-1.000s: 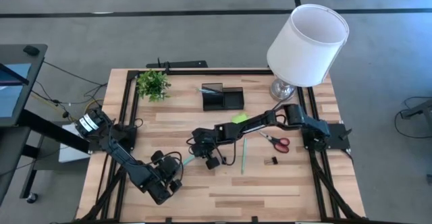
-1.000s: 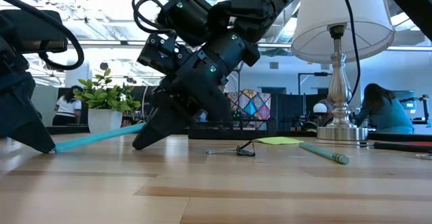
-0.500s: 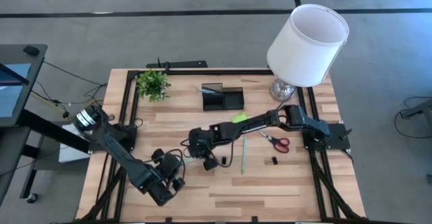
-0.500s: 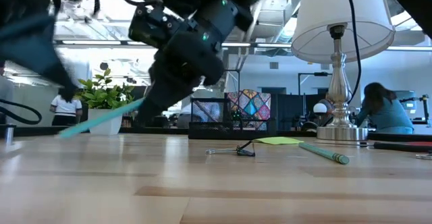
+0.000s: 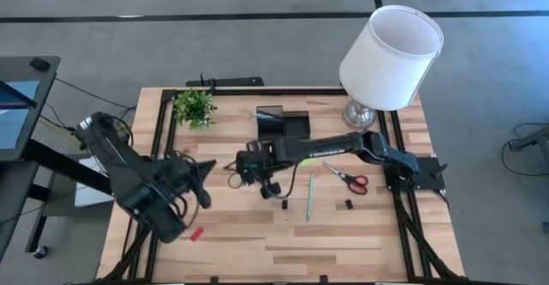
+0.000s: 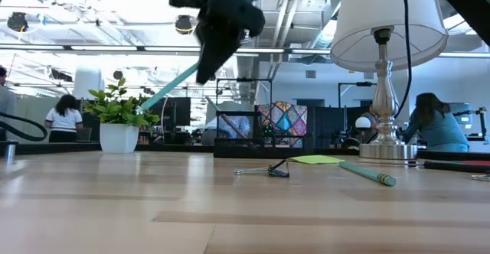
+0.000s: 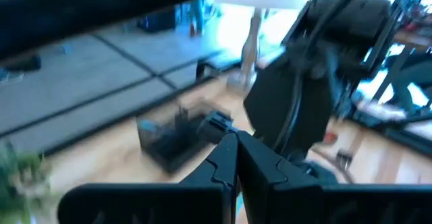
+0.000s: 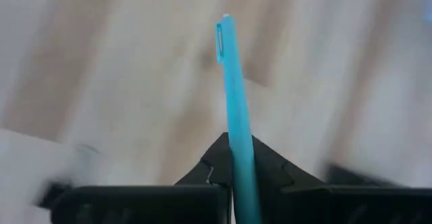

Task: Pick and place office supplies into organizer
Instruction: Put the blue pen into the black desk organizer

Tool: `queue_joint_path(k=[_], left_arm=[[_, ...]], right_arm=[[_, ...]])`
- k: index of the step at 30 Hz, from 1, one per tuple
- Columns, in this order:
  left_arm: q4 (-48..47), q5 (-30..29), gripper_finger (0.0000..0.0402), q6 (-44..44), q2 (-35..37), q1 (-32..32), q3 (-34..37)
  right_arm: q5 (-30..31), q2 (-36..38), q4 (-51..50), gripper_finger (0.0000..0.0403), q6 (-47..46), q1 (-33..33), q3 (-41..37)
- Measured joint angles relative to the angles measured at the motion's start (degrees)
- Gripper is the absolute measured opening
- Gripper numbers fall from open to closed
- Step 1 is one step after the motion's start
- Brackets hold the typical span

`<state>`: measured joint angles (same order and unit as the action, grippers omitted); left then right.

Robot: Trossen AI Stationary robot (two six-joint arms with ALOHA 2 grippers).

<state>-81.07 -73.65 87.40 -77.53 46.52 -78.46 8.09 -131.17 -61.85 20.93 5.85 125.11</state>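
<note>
My right gripper (image 5: 241, 172) is shut on a thin teal pen (image 6: 170, 91) and hangs high above the table's middle, in front of the black organizer (image 5: 283, 124). In the right wrist view the pen (image 8: 233, 89) points forward past the fingers. My left gripper (image 5: 208, 166) is shut on nothing, to the left of the right one; its own view shows the fingertips together (image 7: 236, 148). A green pen (image 5: 310, 196), red-handled scissors (image 5: 348, 178), a lime sticky-note pad (image 5: 302, 150), two black clips (image 5: 346, 205) (image 5: 284, 203) and a red eraser (image 5: 196, 233) lie on the table. My right gripper pinches the teal pen between its two fingers (image 8: 266, 166), which lie along the barrel (image 8: 240, 150). The longer part with the clip end (image 8: 221, 34) sticks out ahead of the fingertips. The pen is lifted clear and slants down toward the table's left (image 6: 153, 102).
A potted plant (image 5: 195, 106) stands at the far left, and a white-shaded lamp (image 5: 390, 55) at the far right corner overhangs the table. The organizer shows in the low view behind a clip (image 6: 269, 170). People sit in the room beyond the table.
My right gripper has lifted the teal pen from near the table top to well above it and carried it toward the far edge and the organizer. My left arm has drawn back from the pen's end toward the table's left and risen, uncovering the red eraser.
</note>
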Motion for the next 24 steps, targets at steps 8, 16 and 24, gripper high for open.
queue_joint_path(k=[8, 16, 24], left_arm=[[2.79, -2.77, 0.0, -18.71, 4.5, 0.01, -8.12], [3.64, -4.02, 0.0, -26.67, 4.39, 0.0, -9.63], [3.33, -3.76, 0.0, -27.92, 4.3, 0.0, -9.63]], right_arm=[[12.79, 4.6, -16.44, 0.0015, -2.2, -5.55, 7.76], [15.79, 9.49, -21.05, 0.0015, -10.47, -15.2, 7.9], [16.95, 5.42, -21.76, 0.0015, -11.13, -19.05, 7.42]])
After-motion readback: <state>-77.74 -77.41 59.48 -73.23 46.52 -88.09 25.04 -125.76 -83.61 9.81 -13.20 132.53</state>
